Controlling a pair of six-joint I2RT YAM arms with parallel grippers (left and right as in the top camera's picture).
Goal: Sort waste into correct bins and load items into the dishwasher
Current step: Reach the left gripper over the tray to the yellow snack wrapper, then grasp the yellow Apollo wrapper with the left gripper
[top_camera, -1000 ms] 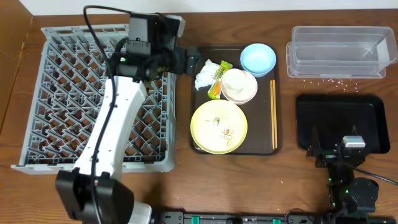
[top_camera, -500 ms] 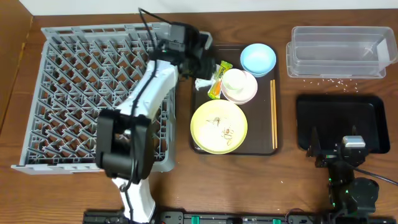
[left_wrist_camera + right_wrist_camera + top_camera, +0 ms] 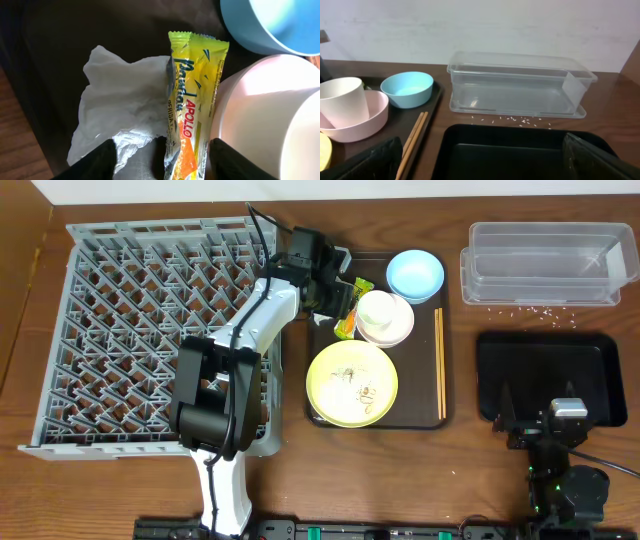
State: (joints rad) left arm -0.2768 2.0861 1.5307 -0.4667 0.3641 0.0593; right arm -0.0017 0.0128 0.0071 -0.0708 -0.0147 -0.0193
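Observation:
My left gripper is open, low over the serving tray's back left. In the left wrist view its fingertips straddle the lower end of the green-and-yellow wrapper and the edge of the crumpled white napkin; nothing is held. The wrapper lies against the pink bowl, which holds the white cup. The blue bowl, yellow plate and chopsticks are on the same tray. My right gripper is open and empty over the black tray.
The grey dish rack fills the left side. The clear tub stands at the back right with rice grains scattered in front of it. The brown serving tray sits mid-table. The plate carries food scraps.
My left arm has swung right from over the rack's back edge to the tray, ending over the napkin and wrapper. The right arm has not moved.

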